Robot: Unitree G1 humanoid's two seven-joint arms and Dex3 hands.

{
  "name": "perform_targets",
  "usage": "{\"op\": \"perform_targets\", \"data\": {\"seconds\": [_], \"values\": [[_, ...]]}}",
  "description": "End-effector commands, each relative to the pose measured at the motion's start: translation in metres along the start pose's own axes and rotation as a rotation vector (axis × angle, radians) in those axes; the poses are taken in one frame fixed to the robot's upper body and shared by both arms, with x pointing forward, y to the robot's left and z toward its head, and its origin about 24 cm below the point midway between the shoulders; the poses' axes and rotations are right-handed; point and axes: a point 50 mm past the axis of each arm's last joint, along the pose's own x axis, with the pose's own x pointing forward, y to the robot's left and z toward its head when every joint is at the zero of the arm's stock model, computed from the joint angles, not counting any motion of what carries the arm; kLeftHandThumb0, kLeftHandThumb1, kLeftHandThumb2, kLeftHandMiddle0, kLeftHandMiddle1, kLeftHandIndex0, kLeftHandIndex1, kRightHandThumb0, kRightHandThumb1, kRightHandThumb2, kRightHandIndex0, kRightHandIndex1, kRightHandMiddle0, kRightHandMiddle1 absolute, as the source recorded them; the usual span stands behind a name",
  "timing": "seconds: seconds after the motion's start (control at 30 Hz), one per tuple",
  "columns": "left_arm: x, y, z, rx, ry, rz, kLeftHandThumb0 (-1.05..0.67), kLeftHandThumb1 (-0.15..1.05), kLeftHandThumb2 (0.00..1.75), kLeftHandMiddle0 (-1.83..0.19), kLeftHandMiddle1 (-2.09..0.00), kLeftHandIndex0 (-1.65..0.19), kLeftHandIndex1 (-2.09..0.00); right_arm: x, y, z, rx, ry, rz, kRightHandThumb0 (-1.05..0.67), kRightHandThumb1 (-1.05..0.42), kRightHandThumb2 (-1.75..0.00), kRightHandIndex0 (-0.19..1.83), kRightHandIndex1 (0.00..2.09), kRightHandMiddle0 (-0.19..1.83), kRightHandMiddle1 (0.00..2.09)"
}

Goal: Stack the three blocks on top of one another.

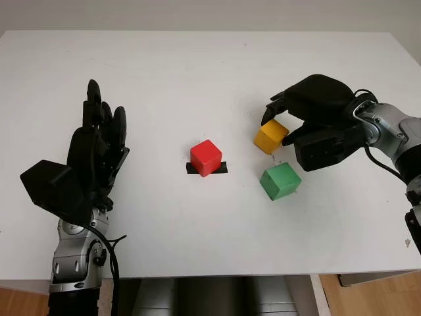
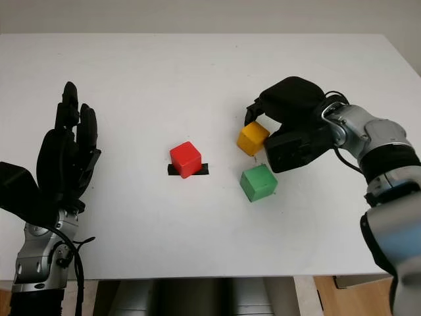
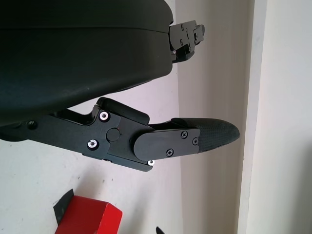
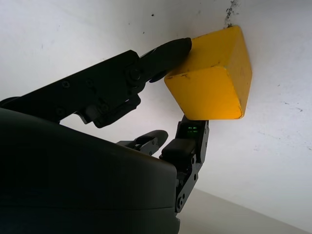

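Observation:
My right hand is shut on the yellow block at the table's right middle. In the right wrist view a finger and the thumb press on opposite sides of the yellow block, which is resting on the white surface. The red block sits at the centre on a strip of black tape. The green block lies in front of the yellow one, a little apart from it. My left hand is open and held upright over the table's left side, far from all blocks.
The white table reaches to a front edge near the bottom of the picture. A corner of the red block and the tape show in the left wrist view beside a finger.

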Motion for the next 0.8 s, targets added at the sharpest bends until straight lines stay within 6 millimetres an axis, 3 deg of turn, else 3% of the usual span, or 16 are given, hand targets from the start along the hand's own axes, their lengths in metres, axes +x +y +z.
{"op": "perform_targets", "data": {"seconds": [0.0,0.17,0.6,0.77], "values": [[-0.002,0.0,0.0,0.001,-0.004,0.003,-0.68,1.05,0.48,0.19,-0.02,0.17,-0.05,0.001,0.001,0.001,0.007,-0.002,0.004,-0.34,-0.91,-0.05,0.54,0.05,0.61,0.98],[-0.002,0.0,0.0,0.008,-0.002,0.001,-0.69,1.05,0.49,0.19,-0.02,0.17,-0.05,0.003,-0.002,0.001,0.057,0.006,0.016,-0.33,-0.91,-0.05,0.52,0.04,0.58,1.0],[-0.002,0.0,0.0,0.017,-0.004,0.003,-0.68,1.05,0.5,0.19,-0.02,0.17,-0.05,0.008,-0.021,-0.003,0.444,0.038,-0.015,-0.32,-0.89,-0.05,0.49,0.04,0.47,1.24],[-0.001,0.0,0.001,0.017,-0.006,0.002,-0.68,1.05,0.49,0.19,-0.02,0.17,-0.06,0.008,-0.029,-0.005,0.508,0.039,-0.021,-0.32,-0.9,-0.06,0.48,0.04,0.45,1.28]]}}
